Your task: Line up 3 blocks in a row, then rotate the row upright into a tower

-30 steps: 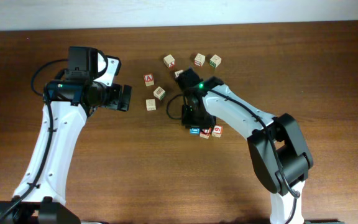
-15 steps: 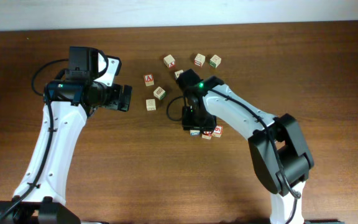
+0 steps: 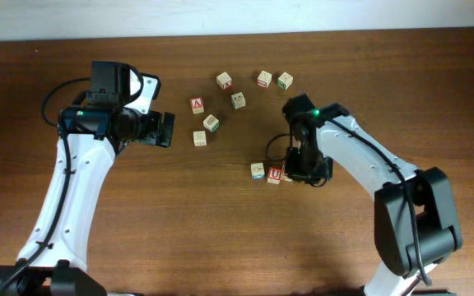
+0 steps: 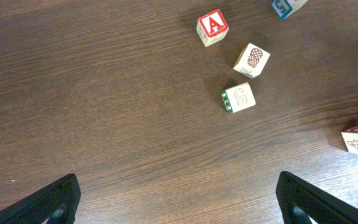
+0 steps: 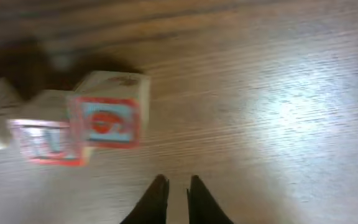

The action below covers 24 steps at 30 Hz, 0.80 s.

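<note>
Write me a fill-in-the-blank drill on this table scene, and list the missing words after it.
The left hand is ___, not shut.
The red cube shows the letter ___.
The green-edged cube shows the numeral ___.
The right hand holds ___.
Missing words: open; A; 5; nothing.

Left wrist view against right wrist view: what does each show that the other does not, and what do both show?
Only the left wrist view: the red "A" cube, a pineapple cube, a green-edged "5" cube, and the left gripper, jaws wide open. Only the right wrist view: blurred red-framed blocks close together, and the right gripper, jaws almost closed on nothing. Both: the brown wooden table; no block can be matched across them.
</note>
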Motion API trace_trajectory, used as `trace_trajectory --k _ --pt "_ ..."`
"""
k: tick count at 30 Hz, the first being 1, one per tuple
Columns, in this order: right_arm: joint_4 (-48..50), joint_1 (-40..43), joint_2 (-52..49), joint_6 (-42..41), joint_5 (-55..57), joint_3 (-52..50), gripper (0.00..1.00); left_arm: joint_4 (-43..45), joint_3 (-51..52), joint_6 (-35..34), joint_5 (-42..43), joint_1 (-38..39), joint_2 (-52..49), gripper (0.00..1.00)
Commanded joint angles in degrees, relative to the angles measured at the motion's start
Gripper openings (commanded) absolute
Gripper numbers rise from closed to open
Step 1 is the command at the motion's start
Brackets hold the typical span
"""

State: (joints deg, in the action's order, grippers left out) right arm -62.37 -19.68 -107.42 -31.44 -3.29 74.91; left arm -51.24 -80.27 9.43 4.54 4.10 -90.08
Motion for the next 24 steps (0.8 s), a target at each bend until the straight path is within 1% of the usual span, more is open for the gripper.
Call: trace_trajectory --k 1,2,3,4,6,9,10,20,22,24 --pt "2.08 2.56 0.04 2.34 0.57 -1.77 0.1 -0.07 -0.87 0.52 0.61 0.24 -0.33 0.99" --pt "5.46 2.82 0.02 5.03 0.46 -2.95 0.05 -0.07 -0.87 0.52 0.61 0.24 -0.33 0.99" --pt "8.74 2.75 -0.09 7.93 0.26 -4.0 0.04 -0.07 -0.87 0.52 0.61 0.24 -0.33 0.99" --pt "10.38 2.71 -0.5 9.79 -0.31 -4.31 0.04 -0.07 -0.87 0.52 0.61 0.24 -0.33 0.99" --pt "12.61 2.71 -1.73 16.15 -5.57 -4.31 0.04 -0.07 -0.87 0.52 0.61 0.24 -0.33 0.99" --pt "13.38 2.69 -2.25 21.4 -10.27 -4.31 0.04 -0.07 -0.87 0.52 0.61 0.24 -0.33 0.99" --pt "13.31 2.6 -2.25 22.25 -11.58 -4.31 0.04 -0.07 -0.87 0.52 0.61 0.24 -0.33 0.99" --pt "13.07 0.2 -2.25 23.19 -11.47 -3.72 0.04 -0.07 -0.87 0.52 0.61 0.24 -0.33 0.99" --pt "11.28 0.31 -2.25 23.69 -11.08 -0.55 0.04 -0.07 -0.87 0.52 0.61 0.24 -0.33 0.99" --pt "8.94 0.28 -2.25 23.45 -11.04 6.19 0.05 -0.07 -0.87 0.52 0.61 0.24 -0.33 0.99"
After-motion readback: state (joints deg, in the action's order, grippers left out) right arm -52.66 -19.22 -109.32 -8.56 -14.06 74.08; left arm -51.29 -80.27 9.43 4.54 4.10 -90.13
